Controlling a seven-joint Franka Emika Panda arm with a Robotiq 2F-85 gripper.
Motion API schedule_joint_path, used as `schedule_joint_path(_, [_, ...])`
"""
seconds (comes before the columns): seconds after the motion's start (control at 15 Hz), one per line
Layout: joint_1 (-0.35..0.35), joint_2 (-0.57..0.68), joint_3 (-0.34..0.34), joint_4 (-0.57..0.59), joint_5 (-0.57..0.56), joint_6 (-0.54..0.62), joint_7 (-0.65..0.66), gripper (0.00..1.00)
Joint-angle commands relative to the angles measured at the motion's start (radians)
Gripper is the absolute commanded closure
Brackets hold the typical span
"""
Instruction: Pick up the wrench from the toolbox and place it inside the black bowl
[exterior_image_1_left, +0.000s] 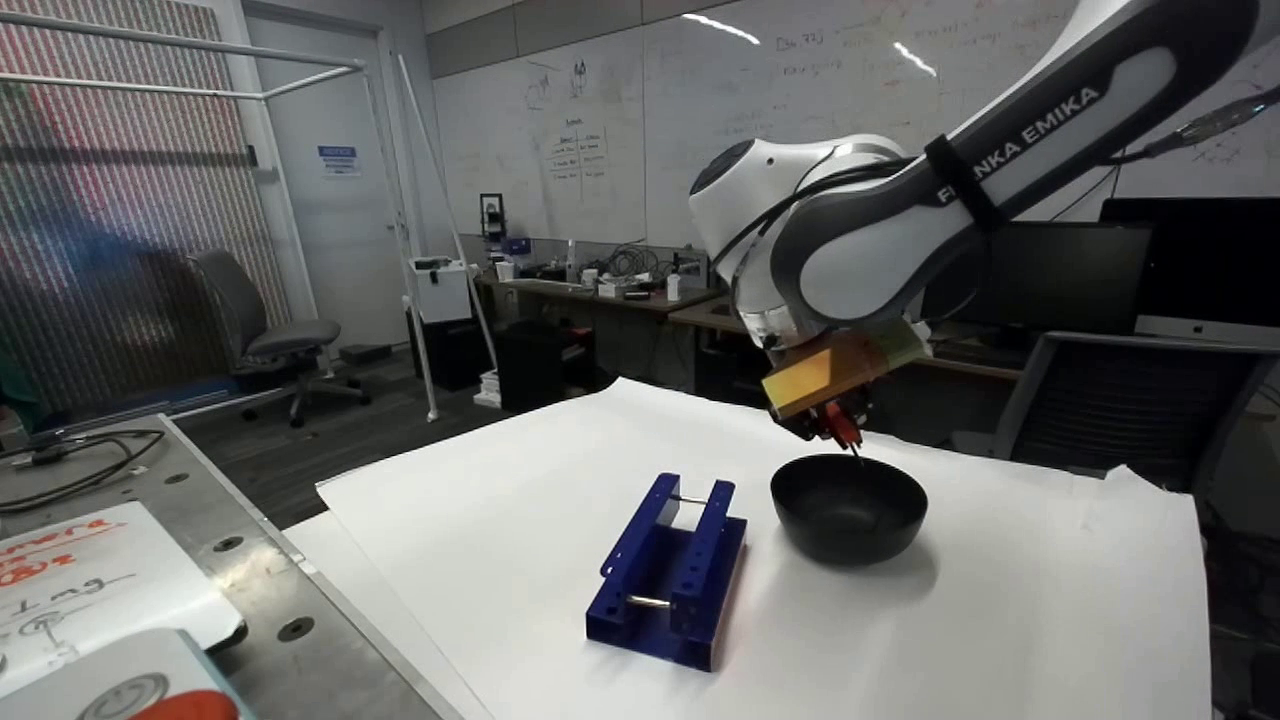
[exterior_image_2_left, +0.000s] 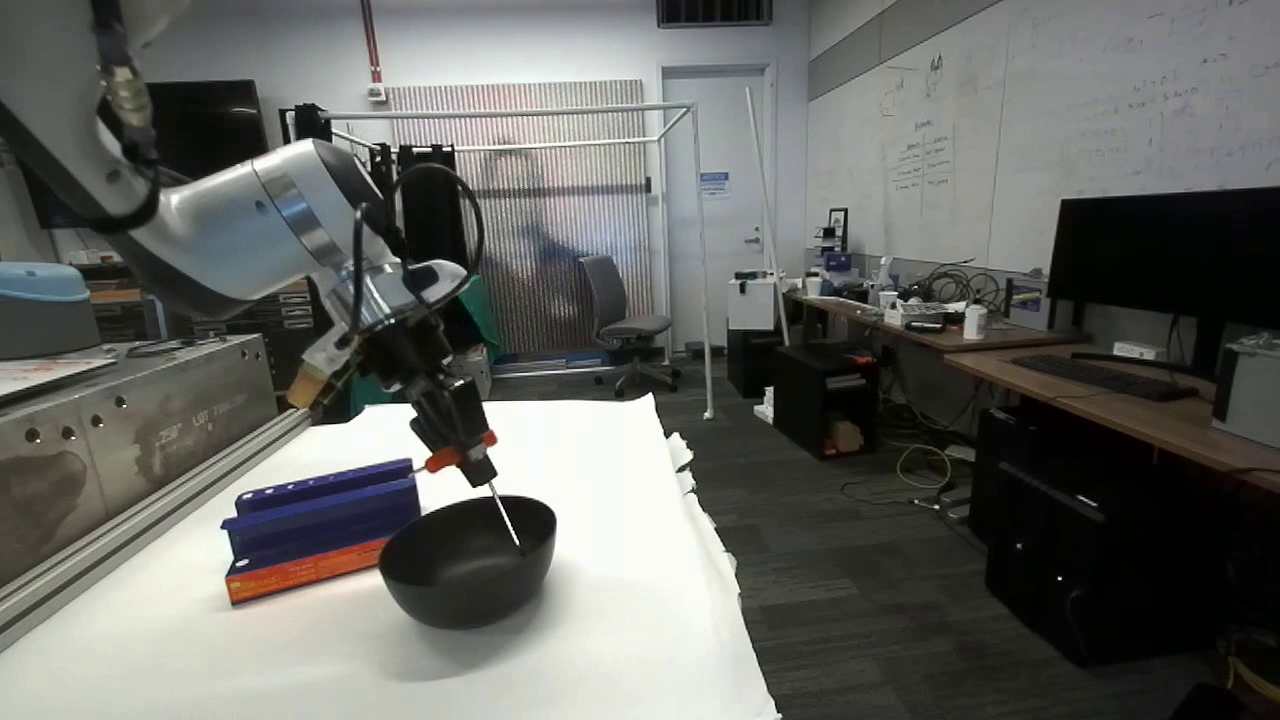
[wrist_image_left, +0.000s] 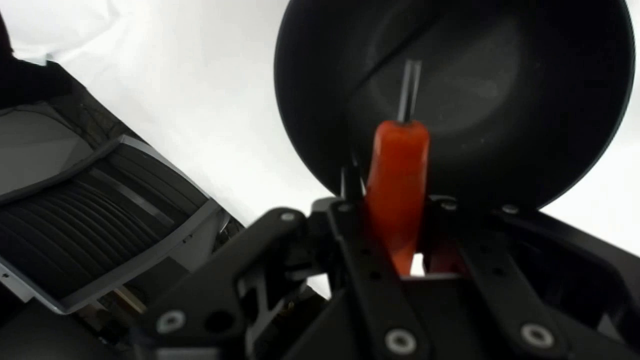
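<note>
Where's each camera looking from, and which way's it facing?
In an exterior view: raised, overlooking the table toward the whiteboard; the arm shows upper right.
In an exterior view: likewise raised, facing the door; the arm shows upper left.
Wrist view: arm-mounted, looking past the gripper and orange tool into the black bowl.
Both exterior views share the black bowl and blue toolbox.

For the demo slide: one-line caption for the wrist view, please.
The fingers hold an orange-red tool, its thin metal shaft pointed toward the black bowl.
</note>
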Motion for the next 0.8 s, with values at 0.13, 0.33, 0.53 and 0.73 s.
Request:
schedule_joint_path(0.13, [0.012,0.048,-0.012,0.002,0.010,0.091,-0.067,0.45])
schedule_joint_path(0.33, [0.012,0.046,-0.014,-0.013,0.023,0.126,-0.091,0.22])
schedule_joint_path(0.53, [0.001,0.021,-0.009,-0.037,0.050,0.170,-0.138,0.01])
schedule_joint_path(0.73, [-0.014,-0.043,0.000,-0.088,0.102,0.248,-0.215,0.00])
